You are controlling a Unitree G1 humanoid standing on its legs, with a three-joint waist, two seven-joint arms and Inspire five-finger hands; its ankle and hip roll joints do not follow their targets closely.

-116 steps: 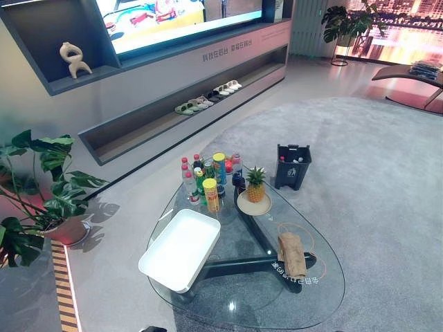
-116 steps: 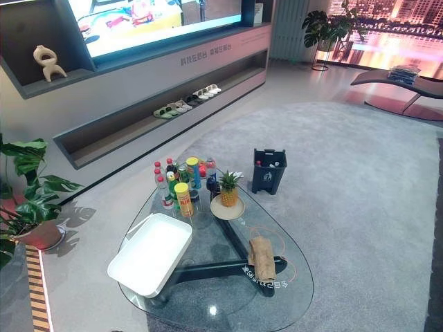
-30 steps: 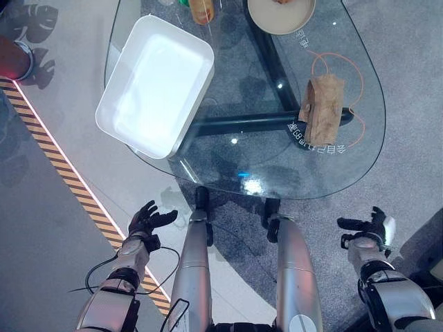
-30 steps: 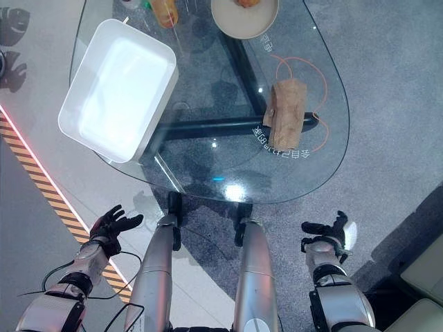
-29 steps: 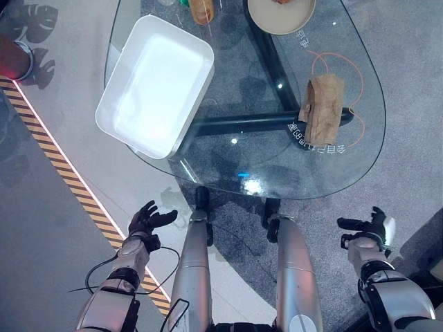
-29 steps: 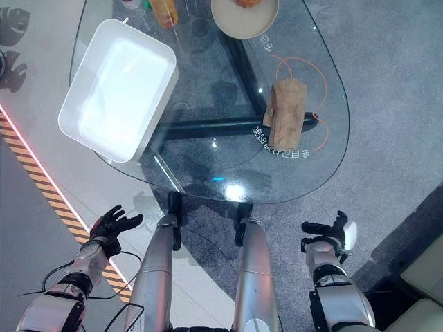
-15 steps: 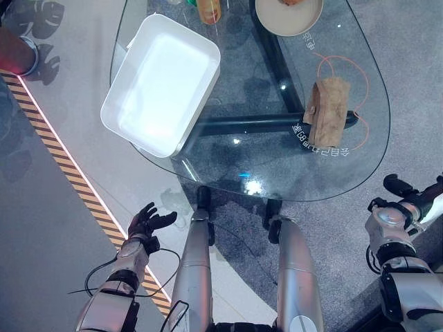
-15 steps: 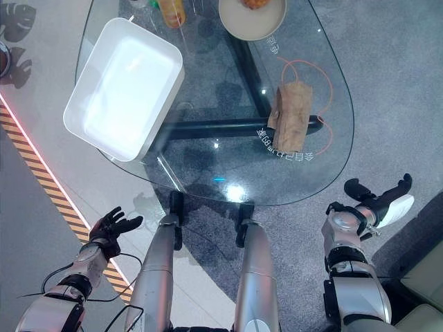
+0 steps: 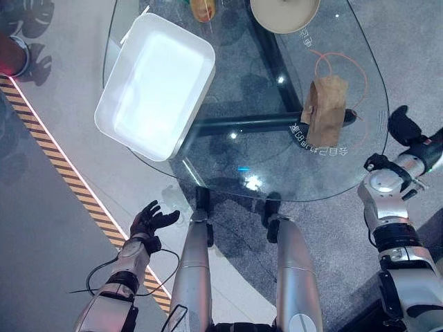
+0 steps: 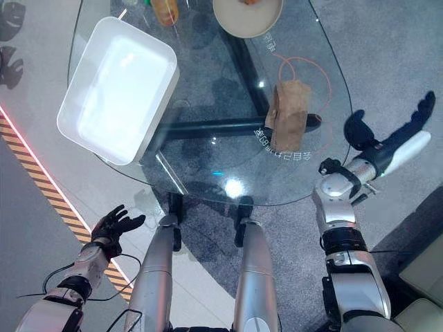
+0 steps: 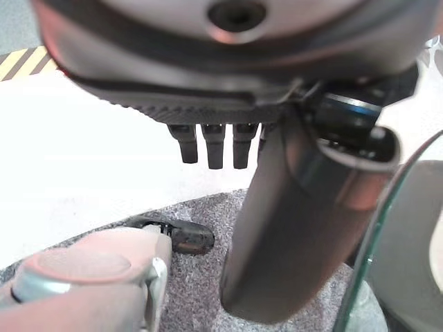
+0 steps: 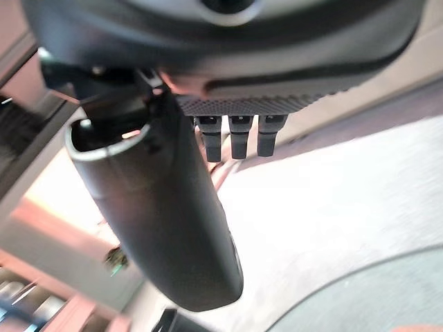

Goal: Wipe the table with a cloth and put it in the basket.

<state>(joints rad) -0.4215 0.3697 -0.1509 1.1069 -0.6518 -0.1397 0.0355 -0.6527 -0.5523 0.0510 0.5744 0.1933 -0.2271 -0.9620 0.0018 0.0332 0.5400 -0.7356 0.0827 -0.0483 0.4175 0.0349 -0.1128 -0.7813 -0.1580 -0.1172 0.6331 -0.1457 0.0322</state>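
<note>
Brown cloth (image 9: 324, 100) folded near right edge of glass bench (image 9: 277, 173). White basket (image 9: 156, 83) at left edge. Left robot hand (image 9: 149, 221) and right robot hand (image 10: 387, 149) both spread, empty, off bench.

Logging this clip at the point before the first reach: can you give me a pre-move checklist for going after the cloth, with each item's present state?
1. Cloth lies folded on the glass table, untouched: ok.
2. Right robot hand is open, raised beside the table's right edge, holding nothing: ok.
3. Left robot hand is open, low by the table's near left edge, idle: ok.
4. No object stands between the right robot hand and the cloth: ok.
5. White basket sits at the table's left side, overhanging the edge, nothing inside: ok.
6. Whether the cloth is within reach from this stance: cannot tell.
</note>
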